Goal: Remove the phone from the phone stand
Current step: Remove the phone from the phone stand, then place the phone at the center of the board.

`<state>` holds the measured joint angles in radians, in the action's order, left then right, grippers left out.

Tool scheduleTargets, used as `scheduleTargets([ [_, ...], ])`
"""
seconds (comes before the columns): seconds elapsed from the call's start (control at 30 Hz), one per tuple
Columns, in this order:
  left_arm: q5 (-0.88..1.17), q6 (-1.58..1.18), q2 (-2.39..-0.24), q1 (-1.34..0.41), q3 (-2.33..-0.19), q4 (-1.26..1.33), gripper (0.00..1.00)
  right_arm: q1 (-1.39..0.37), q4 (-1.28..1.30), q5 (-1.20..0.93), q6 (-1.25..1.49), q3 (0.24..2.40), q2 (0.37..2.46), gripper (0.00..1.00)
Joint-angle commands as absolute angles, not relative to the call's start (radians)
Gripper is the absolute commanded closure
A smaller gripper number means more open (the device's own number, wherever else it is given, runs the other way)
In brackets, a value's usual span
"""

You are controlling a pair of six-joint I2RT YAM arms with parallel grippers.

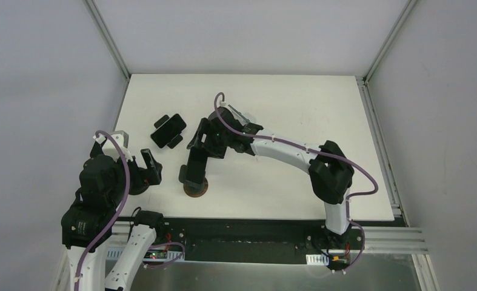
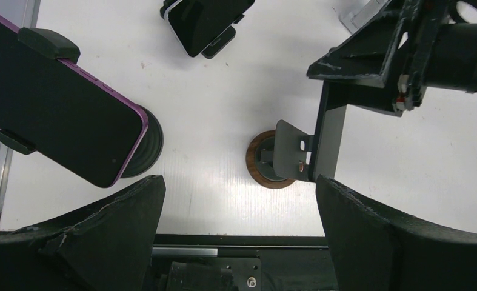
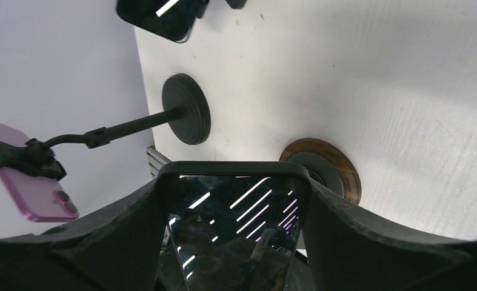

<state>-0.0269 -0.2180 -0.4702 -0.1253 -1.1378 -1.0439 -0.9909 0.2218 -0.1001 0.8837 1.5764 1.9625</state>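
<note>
The phone (image 3: 236,230), black with a glossy screen, is found in the stand (image 2: 290,145), left of centre on the table (image 1: 296,109) and towards its near edge. The stand is carried on a round wooden base (image 3: 339,163), and the phone is seen rising from it, tilted towards the far side. In the left wrist view the phone's lower end is observed against the stand's metal bracket (image 2: 299,151). The right gripper (image 1: 206,138) is clenched on the phone's upper end: in the right wrist view both fingers (image 3: 114,242) are pressed against the phone's long edges, with the screen showing between them. The right arm is extended across the table from the near right. The left gripper (image 2: 239,182) is released, its jaws spread wide with nothing between them, and is held above the near left part of the table, apart from the stand. A purple phone (image 2: 54,103) is noted at the left, gripped by a clamp (image 2: 45,42) on a thin arm that rises from a round black base (image 3: 187,109). A third phone (image 1: 168,130), dark, is recorded lying flat in its holder farther back, left of the right gripper and not touching it. Whether the phone's lower edge is fully seated in the stand cannot be told
</note>
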Motion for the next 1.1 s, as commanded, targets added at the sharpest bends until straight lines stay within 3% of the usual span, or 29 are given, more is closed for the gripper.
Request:
scheduleTargets([
  [0.0,-0.023,-0.198,-0.473,-0.135,-1.145,-1.015,0.0,-0.97,0.204,-0.086,0.853,1.581,1.834,0.59],
  [0.47,-0.022,-0.198,-0.474,-0.135,-1.147,-1.013,0.0,-0.896,0.245,-0.035,0.748,1.393,1.605,0.59],
  [0.7,-0.017,-0.195,-0.479,-0.138,-1.158,-1.013,0.0,-0.888,0.409,0.139,0.556,1.297,1.491,0.58],
  [1.07,-0.011,-0.195,-0.479,-0.14,-1.15,-1.014,0.0,-0.882,0.482,0.459,0.472,1.059,1.367,0.56],
])
